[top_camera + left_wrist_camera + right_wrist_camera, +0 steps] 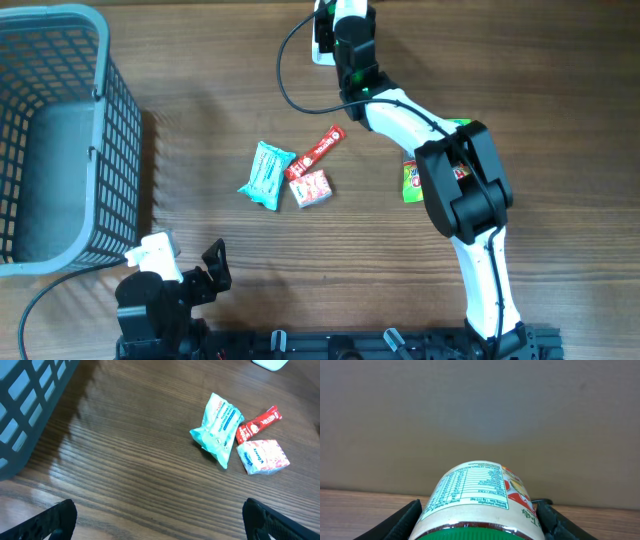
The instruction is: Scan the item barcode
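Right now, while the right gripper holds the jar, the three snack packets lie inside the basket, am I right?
Not inside. The right gripper holds the jar, but the teal packet, red bar and pink packet lie on the table, outside the basket. The overhead view shows it.
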You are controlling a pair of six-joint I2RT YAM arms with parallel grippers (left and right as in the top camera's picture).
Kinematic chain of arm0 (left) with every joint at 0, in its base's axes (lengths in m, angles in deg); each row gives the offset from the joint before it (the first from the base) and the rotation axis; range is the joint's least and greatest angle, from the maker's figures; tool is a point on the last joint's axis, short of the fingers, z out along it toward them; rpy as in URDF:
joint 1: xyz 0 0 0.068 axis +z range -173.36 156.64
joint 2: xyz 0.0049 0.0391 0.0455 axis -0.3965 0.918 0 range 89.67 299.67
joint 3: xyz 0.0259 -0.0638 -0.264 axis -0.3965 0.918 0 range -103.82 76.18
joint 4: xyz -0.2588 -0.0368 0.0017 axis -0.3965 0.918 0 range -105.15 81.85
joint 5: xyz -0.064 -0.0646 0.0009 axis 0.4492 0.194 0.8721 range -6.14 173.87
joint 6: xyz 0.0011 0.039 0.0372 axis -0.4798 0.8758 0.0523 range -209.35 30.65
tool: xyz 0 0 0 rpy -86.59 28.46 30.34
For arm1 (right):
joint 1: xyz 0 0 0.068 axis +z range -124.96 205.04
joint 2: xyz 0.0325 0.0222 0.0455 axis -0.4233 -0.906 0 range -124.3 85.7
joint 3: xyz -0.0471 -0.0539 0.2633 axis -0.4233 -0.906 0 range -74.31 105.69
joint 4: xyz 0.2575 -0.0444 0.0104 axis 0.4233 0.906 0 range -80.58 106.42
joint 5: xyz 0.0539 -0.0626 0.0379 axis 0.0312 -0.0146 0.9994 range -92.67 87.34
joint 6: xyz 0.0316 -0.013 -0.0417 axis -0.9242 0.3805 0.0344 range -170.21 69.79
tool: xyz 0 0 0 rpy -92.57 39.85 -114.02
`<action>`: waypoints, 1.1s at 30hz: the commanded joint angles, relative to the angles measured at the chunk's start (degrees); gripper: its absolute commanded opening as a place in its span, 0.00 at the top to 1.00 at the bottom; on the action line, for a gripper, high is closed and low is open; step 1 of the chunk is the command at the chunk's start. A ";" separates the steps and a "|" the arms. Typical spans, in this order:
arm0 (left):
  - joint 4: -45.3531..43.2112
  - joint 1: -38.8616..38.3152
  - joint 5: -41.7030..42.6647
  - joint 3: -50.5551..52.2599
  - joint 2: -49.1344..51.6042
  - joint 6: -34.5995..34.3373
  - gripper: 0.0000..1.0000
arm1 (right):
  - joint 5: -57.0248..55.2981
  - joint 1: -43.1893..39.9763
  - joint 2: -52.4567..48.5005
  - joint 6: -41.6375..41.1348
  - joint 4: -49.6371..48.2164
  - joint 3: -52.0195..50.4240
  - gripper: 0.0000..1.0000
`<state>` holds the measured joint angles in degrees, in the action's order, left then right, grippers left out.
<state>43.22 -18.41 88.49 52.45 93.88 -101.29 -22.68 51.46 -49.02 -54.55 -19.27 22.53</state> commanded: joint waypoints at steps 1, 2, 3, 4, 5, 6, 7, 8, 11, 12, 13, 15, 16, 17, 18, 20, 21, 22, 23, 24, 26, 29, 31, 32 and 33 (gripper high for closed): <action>-0.02 0.26 0.87 0.22 -0.42 -0.52 0.00 | -1.01 0.02 0.61 1.36 0.35 0.70 0.50; -0.02 0.26 0.90 0.22 -0.42 -0.52 0.00 | -0.98 0.09 1.22 1.33 1.36 0.70 0.50; -0.02 0.26 0.87 0.22 -0.42 -0.52 0.00 | -1.01 0.07 2.56 1.33 2.93 0.70 0.50; -0.02 0.26 0.90 0.22 -0.42 -0.52 0.00 | -1.01 0.07 4.31 1.33 4.48 0.70 0.50; -0.02 0.26 0.87 0.22 -0.42 -0.52 0.00 | -1.07 -0.09 5.99 1.38 5.62 0.70 0.49; -0.02 0.26 0.87 0.22 -0.42 -0.52 0.00 | -1.29 -0.28 7.67 1.44 6.86 0.70 0.48; -0.02 0.26 0.90 0.22 -0.42 -0.52 0.00 | -1.62 -0.66 10.10 2.19 8.85 0.70 0.48; -0.02 0.26 0.87 0.22 -0.42 -0.52 0.00 | -1.97 -1.25 12.59 3.74 11.21 0.70 0.48; -0.02 0.26 0.87 0.22 -0.42 -0.52 0.00 | -5.40 -3.37 17.77 6.05 18.16 0.70 0.49; -0.02 0.26 0.90 0.22 -0.42 -0.52 0.00 | -8.59 -5.16 20.09 6.38 22.69 0.70 0.50; -0.02 0.26 0.87 0.22 -0.42 -0.52 0.00 | -11.28 -7.04 21.59 6.32 26.71 0.70 0.51; -0.02 0.26 0.87 0.22 -0.42 -0.52 0.00 | -15.15 -11.26 23.17 6.23 34.32 0.70 0.50; -0.02 0.26 0.90 0.22 -0.42 -0.52 0.00 | -15.37 -12.90 23.37 6.21 36.89 0.70 0.49; -0.02 0.26 0.90 0.22 -0.42 -0.52 0.00 | -15.37 -15.19 23.39 5.77 40.26 0.70 0.49; -0.02 0.26 0.87 0.22 -0.42 -0.52 0.00 | -14.97 -18.32 23.39 4.87 44.63 0.70 0.49; -0.02 0.26 0.87 0.22 -0.42 -0.52 0.00 | -13.49 -23.28 23.28 2.01 50.14 0.70 0.49; -0.02 0.26 0.87 0.22 -0.42 -0.52 0.00 | -11.43 -26.91 23.28 0.02 53.02 0.70 0.49; -0.02 0.26 0.87 0.22 -0.42 -0.52 0.00 | -7.87 -31.06 23.28 -1.11 55.17 0.70 0.48; -0.02 0.26 0.90 0.22 -0.42 -0.52 0.00 | -2.82 -35.78 23.26 -2.12 57.02 0.70 0.48; -0.02 0.26 0.87 0.22 -0.42 -0.52 0.00 | 0.35 -38.51 23.17 -2.32 57.99 0.70 0.48; -0.02 0.26 0.87 0.22 -0.42 -0.52 0.00 | 6.40 -44.35 22.64 -4.02 59.84 0.68 0.48; -0.02 0.26 0.87 0.22 -0.42 -0.52 0.00 | 10.40 -52.61 20.55 -7.85 61.72 0.59 0.46; -0.02 0.26 0.90 0.22 -0.42 -0.52 0.00 | 11.10 -57.35 18.40 -8.02 62.51 0.57 0.46; -0.02 0.26 0.87 0.22 -0.42 -0.52 0.00 | 11.10 -59.69 16.90 -8.07 62.90 0.52 0.46; -0.02 0.26 0.87 0.22 -0.42 -0.52 0.00 | 11.34 -61.92 15.15 -8.31 63.54 0.52 0.46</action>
<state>43.20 -18.41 88.49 52.45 93.88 -101.29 -14.92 -6.44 -29.61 -60.54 43.35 22.86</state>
